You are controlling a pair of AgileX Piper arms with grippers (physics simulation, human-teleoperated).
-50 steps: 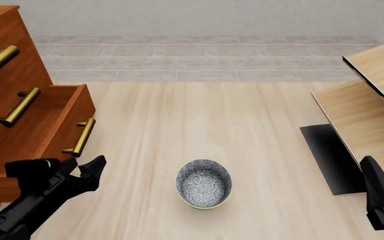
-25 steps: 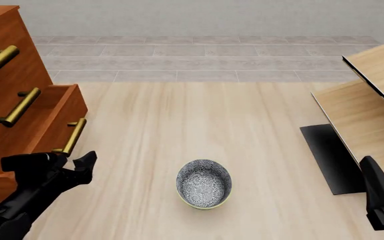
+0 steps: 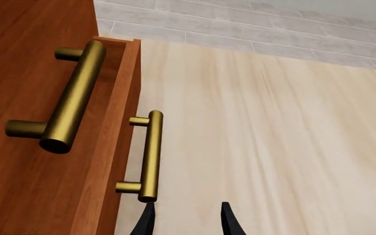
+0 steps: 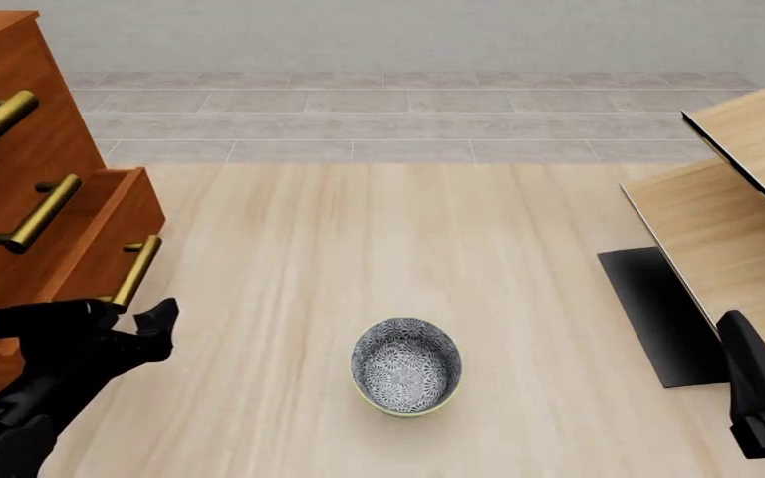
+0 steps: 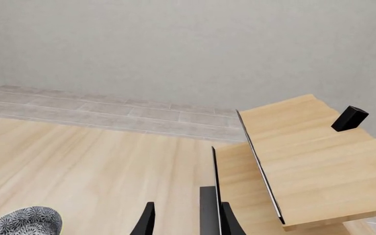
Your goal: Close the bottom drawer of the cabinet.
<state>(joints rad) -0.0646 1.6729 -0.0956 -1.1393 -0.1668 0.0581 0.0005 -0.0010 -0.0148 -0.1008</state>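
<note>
The reddish-brown cabinet (image 4: 11,129) stands at the left edge. Its bottom drawer (image 4: 104,244) sticks out a short way from the cabinet front, and the drawer's brass handle (image 4: 132,271) faces the floor area. In the left wrist view the drawer front (image 3: 119,147) and its handle (image 3: 150,154) are close ahead, with the middle drawer's handle (image 3: 70,100) beside them. My left gripper (image 4: 136,311) (image 3: 186,220) is open and empty, with one fingertip (image 3: 147,218) right at the handle's near end. I cannot tell whether it touches. My right gripper (image 4: 755,398) (image 5: 186,223) is open and empty at the lower right.
A patterned bowl (image 4: 406,365) (image 5: 21,223) sits on the wooden surface in front of the arms. Pale light-wood furniture with black edges (image 4: 741,199) (image 5: 305,156) fills the right side, with a black base panel (image 4: 655,314). A small black block (image 5: 349,118) rests on it.
The bottom drawer has slid further into the cabinet, towards the left. My left gripper has moved left with it, staying at the handle. The right arm has not moved.
</note>
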